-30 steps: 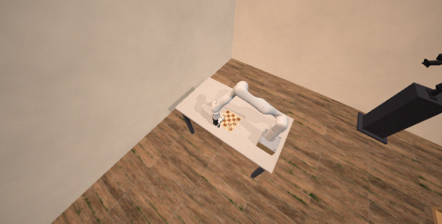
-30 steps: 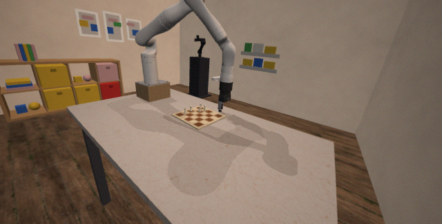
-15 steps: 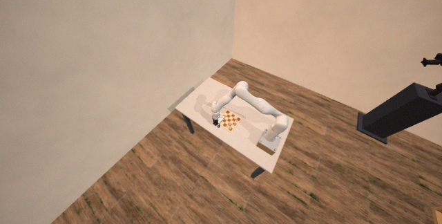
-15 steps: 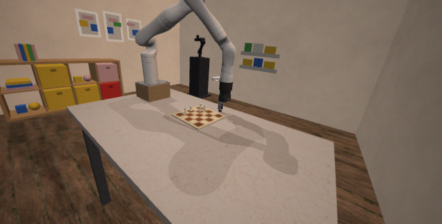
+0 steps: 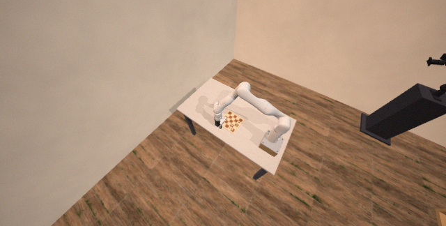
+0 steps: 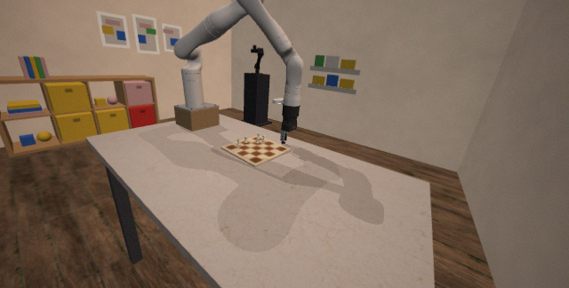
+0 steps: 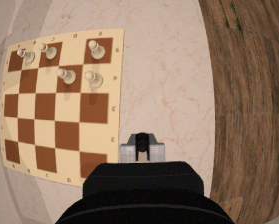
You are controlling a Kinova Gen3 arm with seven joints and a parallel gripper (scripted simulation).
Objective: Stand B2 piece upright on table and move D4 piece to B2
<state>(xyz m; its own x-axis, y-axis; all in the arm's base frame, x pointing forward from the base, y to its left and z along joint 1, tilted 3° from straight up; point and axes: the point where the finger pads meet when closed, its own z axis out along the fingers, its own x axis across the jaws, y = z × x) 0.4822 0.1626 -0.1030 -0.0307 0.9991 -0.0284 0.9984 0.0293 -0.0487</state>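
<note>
My gripper (image 5: 219,126) (image 6: 284,140) (image 7: 142,142) is shut on a small dark piece, whose round top shows between the fingertips in the wrist view. It is low over the table, off the board beside the E column, around rows 1 and 2. Whether the dark piece touches the table is hidden. The board (image 6: 256,160) (image 7: 116,100) lies flat. A white piece (image 7: 67,76) stands upright on D4. Square B2 (image 7: 26,131) is bare.
Other white pieces stand on B5 (image 7: 28,57), C5 (image 7: 50,51), E5 (image 7: 97,50) and E4 (image 7: 94,79). The table's edge runs to the right of my gripper in the wrist view.
</note>
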